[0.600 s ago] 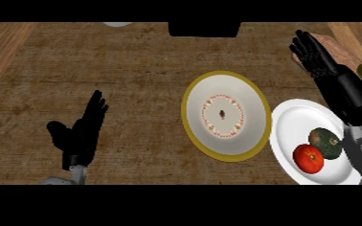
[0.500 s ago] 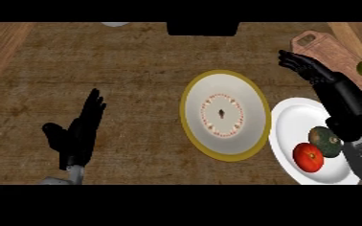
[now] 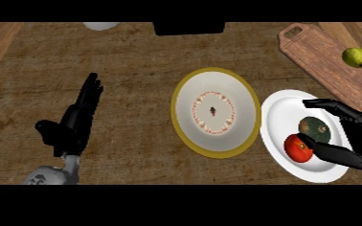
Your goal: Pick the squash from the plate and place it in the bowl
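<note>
A dark green squash (image 3: pixel 315 129) lies on the white plate (image 3: pixel 281 116) at the right, touching a red tomato (image 3: pixel 298 148). My right hand (image 3: pixel 338 154) comes in from the right edge, open over the plate. Its fingers (image 3: pixel 329 105) reach past the far side of the squash and its thumb (image 3: pixel 320 148) lies on the near side, by the tomato. The squash sits in the gap between them. A white bowl with a yellow rim (image 3: pixel 182 124) stands just left of the plate, nothing in it. My left hand (image 3: pixel 73 125) rests open at the lower left.
A wooden cutting board (image 3: pixel 314 52) lies at the back right with a yellow-green fruit (image 3: pixel 353 57) on it. A black object (image 3: pixel 189 28) and a pale round thing (image 3: pixel 101 26) sit at the counter's far edge.
My right hand has come down from the back right, near the cutting board, onto the plate and now brackets the squash. The left hand has barely shifted.
</note>
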